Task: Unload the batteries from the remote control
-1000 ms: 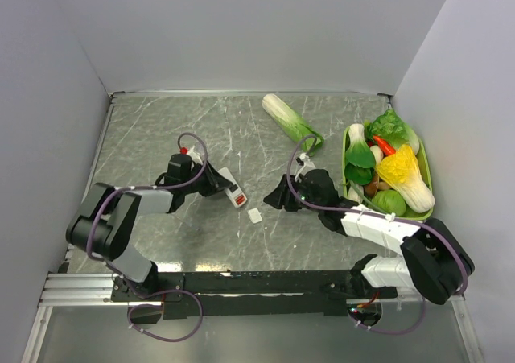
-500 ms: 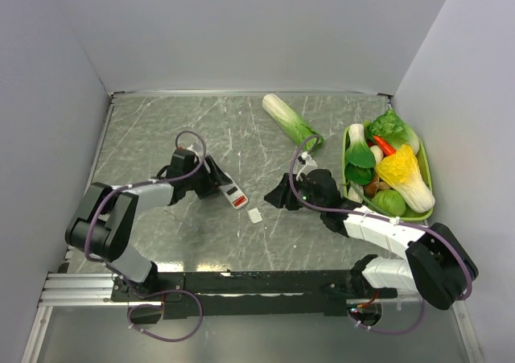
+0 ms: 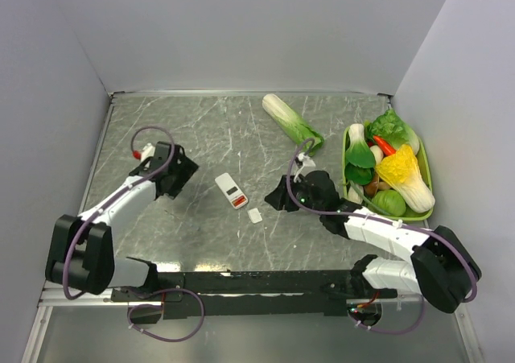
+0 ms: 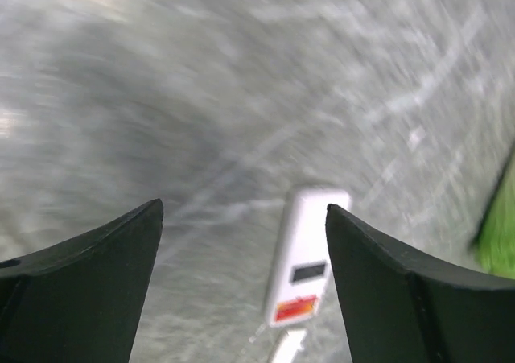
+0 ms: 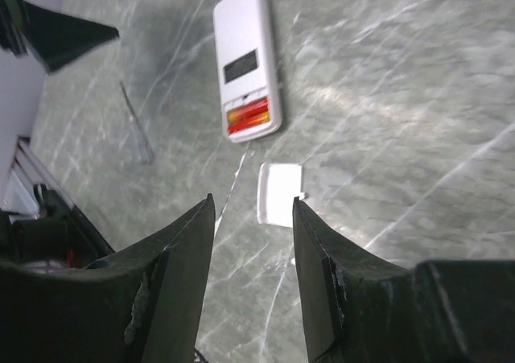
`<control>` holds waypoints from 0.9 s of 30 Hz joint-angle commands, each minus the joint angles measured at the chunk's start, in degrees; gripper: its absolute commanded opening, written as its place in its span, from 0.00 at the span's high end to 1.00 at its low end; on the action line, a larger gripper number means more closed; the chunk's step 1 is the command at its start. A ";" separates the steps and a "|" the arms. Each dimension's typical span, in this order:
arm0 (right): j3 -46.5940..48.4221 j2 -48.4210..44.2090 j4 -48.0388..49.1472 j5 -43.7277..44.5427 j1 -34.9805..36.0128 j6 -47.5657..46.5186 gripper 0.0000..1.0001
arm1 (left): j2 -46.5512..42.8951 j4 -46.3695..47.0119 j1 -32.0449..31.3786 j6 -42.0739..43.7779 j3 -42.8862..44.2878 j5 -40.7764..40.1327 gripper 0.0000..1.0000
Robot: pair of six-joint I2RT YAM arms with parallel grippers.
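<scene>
The white remote control (image 3: 232, 191) lies flat on the grey table, apart from both grippers. Its dark window and red batteries (image 5: 249, 115) in the uncovered end face up, and it also appears as the remote control (image 4: 306, 258) and the remote control (image 5: 245, 61). The batteries (image 4: 295, 308) look blurred in the left wrist view. My left gripper (image 3: 185, 176) is left of the remote, open and empty (image 4: 243, 208). My right gripper (image 3: 273, 198) is to the remote's right, open (image 5: 253, 200) with nothing between its fingers. The small white cover (image 5: 279, 194) lies just beyond its fingertips.
The cover piece (image 3: 255, 215) lies below the remote's red end. A long green-white vegetable (image 3: 291, 121) lies at the back. A green basket (image 3: 426, 170) full of vegetables stands at the right. Grey walls close in the table on three sides.
My left gripper has opened, let go of the remote and pulled back to the left. The remote now lies free on the table. The right arm has barely moved.
</scene>
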 commanded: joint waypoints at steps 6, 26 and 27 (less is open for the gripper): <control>16.40 11.85 -5.55 4.82 13.21 -9.68 0.48 | -7.84 -11.37 12.09 3.04 -1.50 -0.57 0.05; 51.74 49.48 -14.08 11.23 28.42 -22.61 0.50 | -13.04 -14.88 34.77 12.36 -4.85 13.15 0.09; 52.44 50.28 -14.35 11.40 28.60 -22.61 0.49 | -12.07 -15.06 34.86 12.62 -4.41 13.16 0.09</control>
